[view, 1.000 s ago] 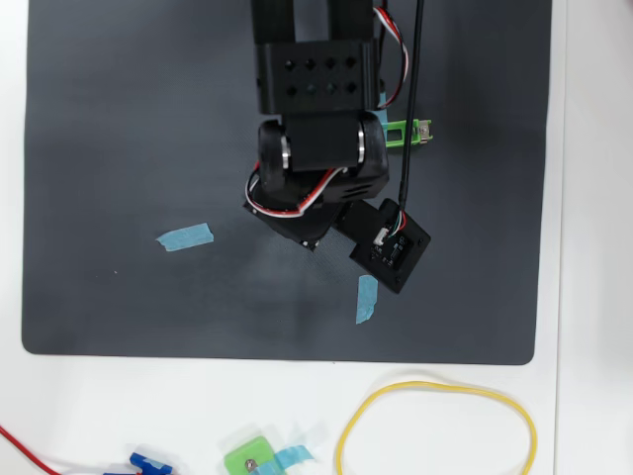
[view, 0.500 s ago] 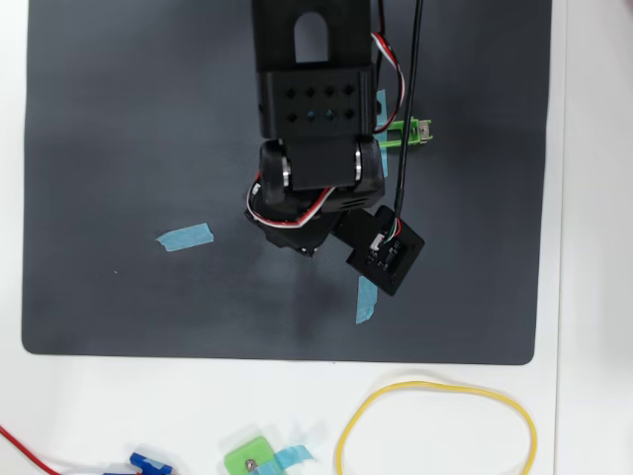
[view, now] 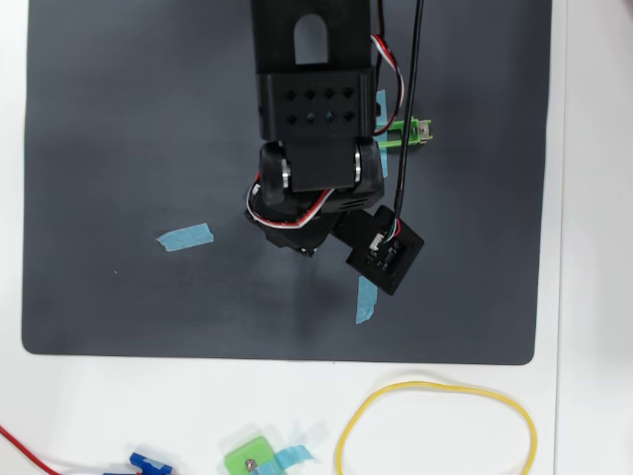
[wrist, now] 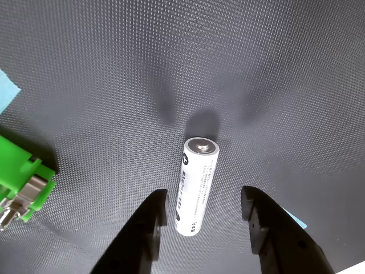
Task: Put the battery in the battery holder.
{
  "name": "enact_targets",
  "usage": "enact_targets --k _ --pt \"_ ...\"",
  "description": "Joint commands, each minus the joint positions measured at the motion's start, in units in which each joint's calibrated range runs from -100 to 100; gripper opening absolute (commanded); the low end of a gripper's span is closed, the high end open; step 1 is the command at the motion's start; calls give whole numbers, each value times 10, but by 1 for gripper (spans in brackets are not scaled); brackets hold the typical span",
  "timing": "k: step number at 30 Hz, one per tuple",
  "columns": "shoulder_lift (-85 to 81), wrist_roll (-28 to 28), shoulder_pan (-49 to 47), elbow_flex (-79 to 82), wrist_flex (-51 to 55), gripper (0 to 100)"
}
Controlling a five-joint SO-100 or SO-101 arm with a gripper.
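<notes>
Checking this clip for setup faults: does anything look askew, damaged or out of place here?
Nothing stands out. In the wrist view the battery lies flat and intact on the dark mat, between the open gripper fingers, and the battery holder shows no damage.

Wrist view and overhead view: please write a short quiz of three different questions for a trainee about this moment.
1. True or false: in the wrist view, the fingers are closed on the battery.
2. In the wrist view, the battery holder is at which edge? A) left B) right C) top
3. Fill in: in the overhead view, the yellow loop lies on the ____ surface, off the dark mat.

Key: 1 false, the fingers stand open on either side of it and the battery lies on the mat; 2 A; 3 white.
</notes>
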Motion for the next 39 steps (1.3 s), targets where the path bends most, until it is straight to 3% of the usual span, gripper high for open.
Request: enact_targets --k 1,39 --pt "-1 -3 2 -28 -7 13" --pt "113 -4 15 -90 0 13"
